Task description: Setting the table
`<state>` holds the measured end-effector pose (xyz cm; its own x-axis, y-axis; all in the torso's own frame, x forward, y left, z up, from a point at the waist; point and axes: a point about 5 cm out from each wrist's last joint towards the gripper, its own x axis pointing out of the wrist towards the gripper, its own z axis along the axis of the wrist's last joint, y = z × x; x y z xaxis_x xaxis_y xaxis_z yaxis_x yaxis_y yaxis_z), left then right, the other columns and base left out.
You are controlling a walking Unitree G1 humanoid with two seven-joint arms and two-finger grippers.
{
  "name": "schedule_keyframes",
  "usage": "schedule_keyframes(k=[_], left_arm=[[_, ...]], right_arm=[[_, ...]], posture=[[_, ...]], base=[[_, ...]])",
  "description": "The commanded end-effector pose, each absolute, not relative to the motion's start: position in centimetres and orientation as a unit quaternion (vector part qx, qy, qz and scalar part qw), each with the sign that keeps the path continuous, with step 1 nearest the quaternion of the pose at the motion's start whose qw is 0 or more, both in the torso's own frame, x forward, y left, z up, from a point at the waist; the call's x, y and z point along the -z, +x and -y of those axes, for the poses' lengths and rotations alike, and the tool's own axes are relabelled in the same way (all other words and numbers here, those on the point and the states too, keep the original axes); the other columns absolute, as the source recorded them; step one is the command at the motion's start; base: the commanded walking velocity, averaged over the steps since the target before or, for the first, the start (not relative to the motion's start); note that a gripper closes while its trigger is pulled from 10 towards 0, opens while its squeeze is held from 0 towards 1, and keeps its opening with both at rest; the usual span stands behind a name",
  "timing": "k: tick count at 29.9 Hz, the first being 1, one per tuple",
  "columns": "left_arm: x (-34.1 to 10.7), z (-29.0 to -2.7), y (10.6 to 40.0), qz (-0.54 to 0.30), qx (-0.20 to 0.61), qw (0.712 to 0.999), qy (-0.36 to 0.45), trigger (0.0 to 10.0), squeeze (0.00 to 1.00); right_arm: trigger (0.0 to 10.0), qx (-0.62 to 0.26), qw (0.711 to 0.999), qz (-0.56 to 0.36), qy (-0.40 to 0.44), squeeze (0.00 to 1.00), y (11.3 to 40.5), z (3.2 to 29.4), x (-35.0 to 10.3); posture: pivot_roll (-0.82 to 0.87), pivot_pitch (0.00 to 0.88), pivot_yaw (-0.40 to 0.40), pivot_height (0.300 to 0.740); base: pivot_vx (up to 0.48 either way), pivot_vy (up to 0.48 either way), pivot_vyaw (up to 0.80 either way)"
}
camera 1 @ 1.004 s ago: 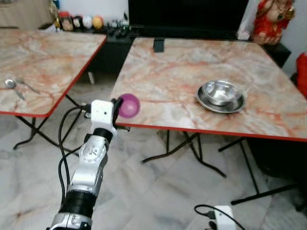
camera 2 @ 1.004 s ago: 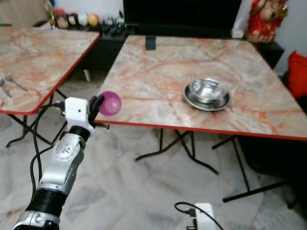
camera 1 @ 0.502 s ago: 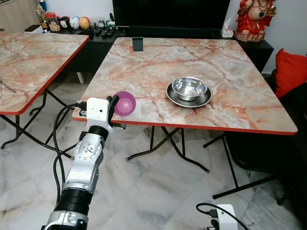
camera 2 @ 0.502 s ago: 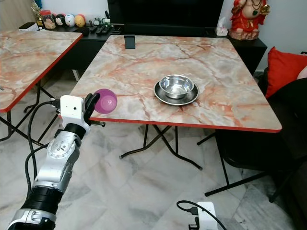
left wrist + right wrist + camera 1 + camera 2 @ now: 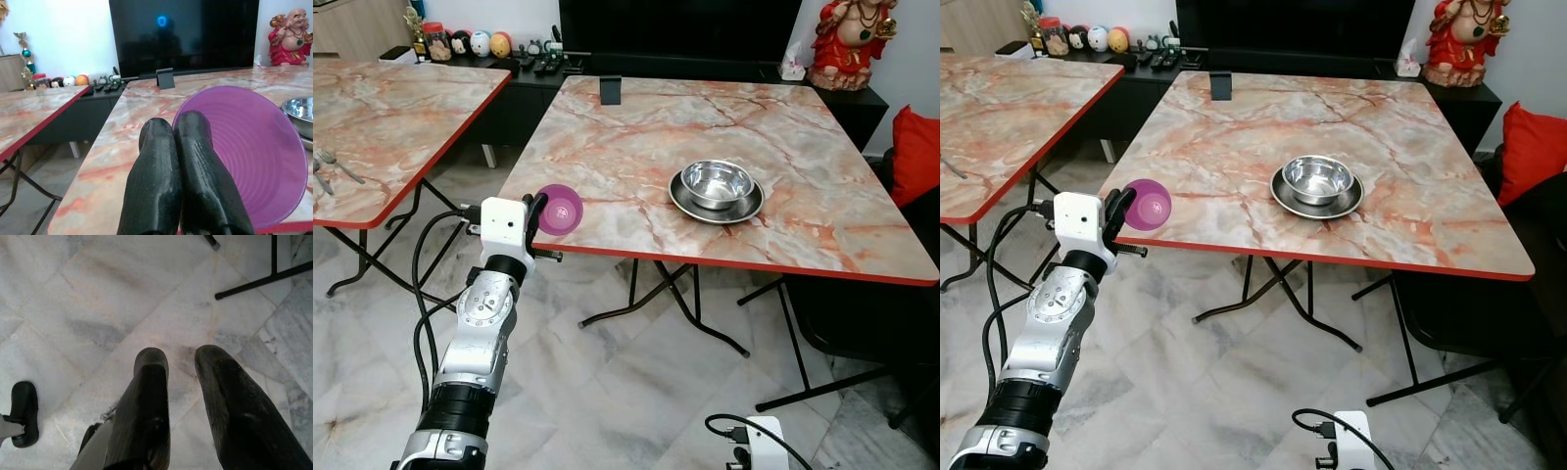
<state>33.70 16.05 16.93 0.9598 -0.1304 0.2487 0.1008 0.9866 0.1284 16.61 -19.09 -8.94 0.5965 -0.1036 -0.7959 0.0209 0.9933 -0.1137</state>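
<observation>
The left gripper [image 5: 540, 208] held a small purple bowl [image 5: 559, 209] by its rim, the jaws pinched together on the wall, at the near left corner of the bench [image 5: 636, 147]. The bowl was tipped on its side with its mouth turned toward the robot, level with the red edge of the bench and apparently not resting on it. In the left wrist view the two fingers [image 5: 166, 181] lay side by side, only the right one against the ridged inside of the bowl [image 5: 249, 166].

The bowl looked like thin plastic: light, stiff enough to keep its shape, probably not fragile. Its smooth wall could slip or pivot in a one-sided rim pinch, so that hold seemed adequate only for a short carry and a gentle set-down, mouth up.

Further along the bench stood a steel bowl [image 5: 716, 183] on a steel plate [image 5: 744, 211], well apart from the purple one. A second bench [image 5: 391, 127] to the left carried cutlery [image 5: 325, 166] near its edge.

The right gripper [image 5: 183, 382] hung idle over the marble floor [image 5: 98, 308], its jaws a little apart and holding nothing.
</observation>
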Motion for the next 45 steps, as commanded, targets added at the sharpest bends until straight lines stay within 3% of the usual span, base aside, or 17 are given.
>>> schedule_keyframes(k=[1, 31, 45], left_arm=[[-17.19, -15.84, 33.92, 0.131, 0.063, 0.988, 0.054, 10.0, 0.0], [-17.36, -15.17, 34.09, 0.136, 0.07, 0.987, 0.043, 10.0, 0.0], [-17.53, -15.33, 34.19, 0.138, 0.067, 0.987, 0.045, 10.0, 0.0]], right_arm=[[10.0, 0.04, 0.894, -0.445, -0.046, 0.0, 16.83, 19.29, 8.82], [10.0, 0.043, 0.893, -0.446, -0.043, 0.0, 17.0, 19.49, 8.74], [10.0, 0.04, 0.895, -0.442, -0.041, 0.0, 17.05, 19.45, 8.7]], posture=[[0.06, 0.0, -0.029, 0.731], [0.07, 0.0, -0.039, 0.731], [0.07, 0.0, -0.041, 0.731]], base=[[0.285, 0.0, 0.0], [0.297, 0.0, 0.0], [0.297, 0.0, -0.53]])
